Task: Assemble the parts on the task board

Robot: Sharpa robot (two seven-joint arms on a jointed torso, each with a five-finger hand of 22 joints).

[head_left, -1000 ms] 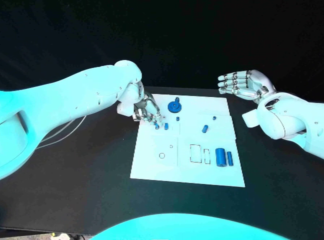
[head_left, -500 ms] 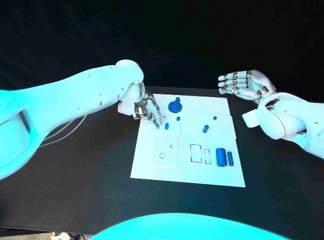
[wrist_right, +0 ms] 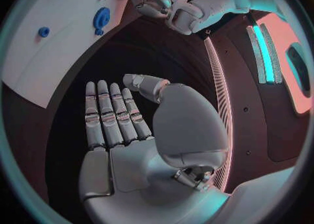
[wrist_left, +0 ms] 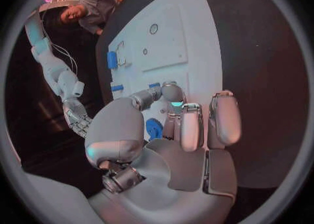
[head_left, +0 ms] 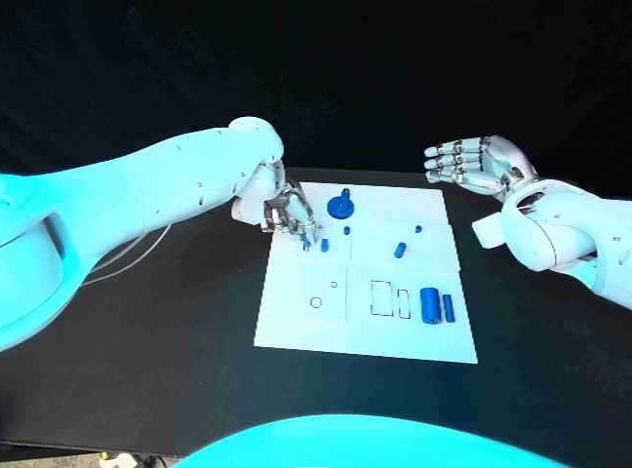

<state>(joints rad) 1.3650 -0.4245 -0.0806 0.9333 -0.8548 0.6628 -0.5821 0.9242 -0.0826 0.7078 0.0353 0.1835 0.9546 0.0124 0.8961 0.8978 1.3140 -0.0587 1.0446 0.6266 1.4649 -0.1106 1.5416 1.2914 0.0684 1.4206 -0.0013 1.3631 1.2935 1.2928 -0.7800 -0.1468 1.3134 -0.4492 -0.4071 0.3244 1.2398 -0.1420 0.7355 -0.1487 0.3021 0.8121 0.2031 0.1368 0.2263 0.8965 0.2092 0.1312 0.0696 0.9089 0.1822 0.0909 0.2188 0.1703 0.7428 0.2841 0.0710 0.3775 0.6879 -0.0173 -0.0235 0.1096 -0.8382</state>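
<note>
Little has moved: left hand (head_left: pixel 290 213) at board's (head_left: pixel 331 327) far-left edge, possibly holding a small blue peg; right hand (head_left: pixel 474 163) spread, clear.

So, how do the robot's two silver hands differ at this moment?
The left silver hand hangs over the far left corner of the white task board, fingers pointing down at a small blue peg; the right silver hand is off the board, beyond its far right corner. The left hand's fingers are bunched close to the parts; the right hand is open, palm up, holding nothing. Whether the left hand pinches the peg is unclear. Both share the same metallic build.
</note>
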